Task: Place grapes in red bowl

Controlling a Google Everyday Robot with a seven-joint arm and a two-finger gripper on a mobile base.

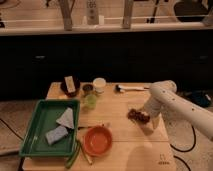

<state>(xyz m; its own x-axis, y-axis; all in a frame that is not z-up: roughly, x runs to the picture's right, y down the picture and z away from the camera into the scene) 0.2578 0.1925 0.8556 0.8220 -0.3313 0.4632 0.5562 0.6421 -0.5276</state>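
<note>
Wooden tabletop where the robot's hand sits at the dark grapes, grip impossible to tell, apparently positioned to carry them to the empty red bowl nearby.

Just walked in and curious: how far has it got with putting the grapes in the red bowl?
Nothing looks finished: the red bowl looks empty. In hand: the gripper is down right beside the grapes, which lie on the wooden table, right of the bowl in this view. Left: lifting them, carrying them across and dropping them in.
</note>
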